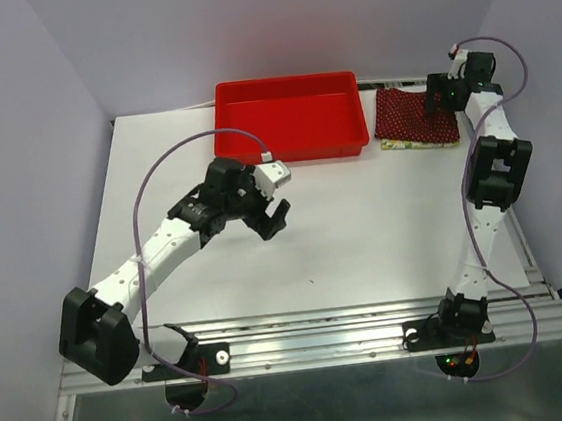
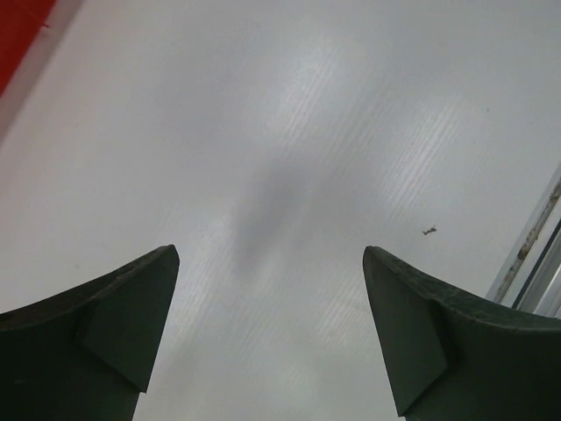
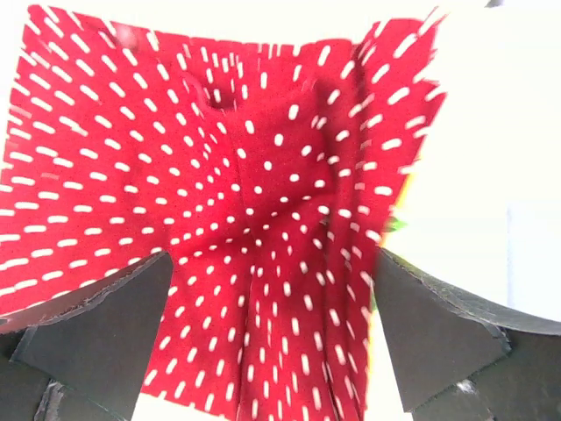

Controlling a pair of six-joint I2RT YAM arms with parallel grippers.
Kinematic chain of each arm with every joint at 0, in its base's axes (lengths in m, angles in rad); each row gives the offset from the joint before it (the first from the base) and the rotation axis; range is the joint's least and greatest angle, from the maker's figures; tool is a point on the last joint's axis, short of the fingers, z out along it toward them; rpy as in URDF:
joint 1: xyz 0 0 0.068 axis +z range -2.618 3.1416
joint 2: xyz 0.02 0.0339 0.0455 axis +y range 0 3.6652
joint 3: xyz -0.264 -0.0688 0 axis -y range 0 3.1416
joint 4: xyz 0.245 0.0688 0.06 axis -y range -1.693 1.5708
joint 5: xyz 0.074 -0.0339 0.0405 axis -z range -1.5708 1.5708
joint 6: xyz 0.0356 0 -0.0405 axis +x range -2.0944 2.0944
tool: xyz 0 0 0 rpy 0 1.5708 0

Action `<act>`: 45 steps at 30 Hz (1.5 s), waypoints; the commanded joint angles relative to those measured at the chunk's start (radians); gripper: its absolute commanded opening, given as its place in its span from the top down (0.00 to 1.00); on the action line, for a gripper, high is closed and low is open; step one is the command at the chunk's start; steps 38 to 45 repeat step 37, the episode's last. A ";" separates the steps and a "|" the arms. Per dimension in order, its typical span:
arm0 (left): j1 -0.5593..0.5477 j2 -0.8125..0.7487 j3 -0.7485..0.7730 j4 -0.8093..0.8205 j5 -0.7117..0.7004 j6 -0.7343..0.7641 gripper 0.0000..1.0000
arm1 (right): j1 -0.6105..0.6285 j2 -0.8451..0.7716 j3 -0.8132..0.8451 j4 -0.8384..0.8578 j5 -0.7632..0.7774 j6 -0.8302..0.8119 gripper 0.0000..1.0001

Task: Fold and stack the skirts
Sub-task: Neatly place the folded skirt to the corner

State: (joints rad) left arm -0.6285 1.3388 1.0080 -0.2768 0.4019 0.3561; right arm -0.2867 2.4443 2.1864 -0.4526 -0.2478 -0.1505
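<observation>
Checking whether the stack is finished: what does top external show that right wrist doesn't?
Only top external: the red tray and the open left gripper. Only right wrist: creases in the dark red skirt and the right gripper with fingers spread open over it. Both: that skirt lying on the lemon skirt, whose edge peeks out.

White arms [image 1: 160, 251], blk joints [image 1: 98, 335], purple cables [image 1: 140, 200].

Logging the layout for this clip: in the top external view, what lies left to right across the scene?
Left arm base → red tray → dark red dotted skirt. Left gripper overlaps the tray's span, right gripper the skirt's, so both are omitted.
</observation>
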 commanded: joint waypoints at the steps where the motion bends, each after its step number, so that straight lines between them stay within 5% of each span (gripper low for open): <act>1: 0.088 -0.134 0.015 0.071 -0.015 -0.077 0.01 | 0.000 -0.231 0.075 0.025 0.084 -0.003 0.00; 7: 0.179 -0.142 0.131 0.042 -0.084 -0.150 0.01 | 0.000 -0.387 0.033 -0.013 0.050 0.017 0.00; 12: 0.256 -0.063 0.286 -0.082 -0.126 -0.209 0.01 | 0.000 -0.445 0.056 -0.216 -0.233 0.075 0.00; 17: 0.282 -0.088 0.247 -0.033 -0.152 -0.158 0.01 | 0.056 -0.629 -0.302 -0.247 -0.462 0.147 0.00; 22: 0.299 -0.138 0.124 0.044 -0.152 -0.158 0.01 | 0.237 -0.839 -0.811 -0.114 -0.415 0.117 0.00; 28: 0.299 -0.155 -0.023 0.041 -0.179 -0.118 0.01 | 0.417 -0.964 -1.132 0.000 -0.332 0.074 0.00; 45: 0.299 -0.207 -0.095 0.016 -0.187 -0.083 0.01 | 0.466 -1.070 -1.258 0.064 -0.263 0.071 0.00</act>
